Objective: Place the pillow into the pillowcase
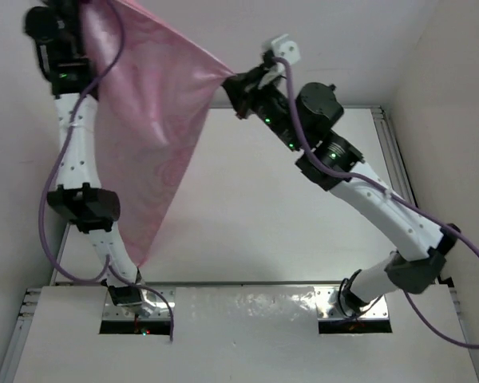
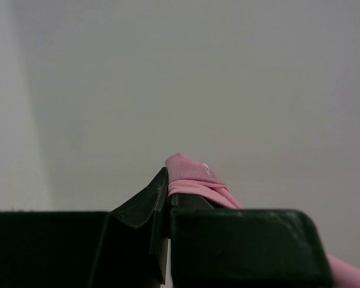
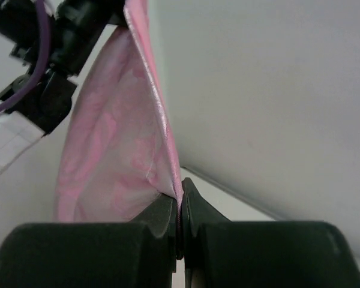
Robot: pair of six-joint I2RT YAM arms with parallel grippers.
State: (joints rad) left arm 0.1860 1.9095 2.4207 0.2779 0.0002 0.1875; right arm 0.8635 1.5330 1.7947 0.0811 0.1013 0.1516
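**A:** How will the pillowcase (image 1: pixel 156 120) handle?

**B:** It's thin, glossy satin, so I judge it light, limp and slippery. It hangs in the air over the left of the table (image 1: pixel 287 215), stretched between two corners.

**A:** And the grips?

**B:** The left gripper (image 2: pixel 168 189) is pinched tight on a bunched edge, high at the far left. The right gripper (image 3: pixel 180 201) is clamped on the other corner. Hems hold best.

**A:** The room?

**B:** A smooth white table with white walls (image 1: pixel 455 72) close around it. The pillow isn't in view.
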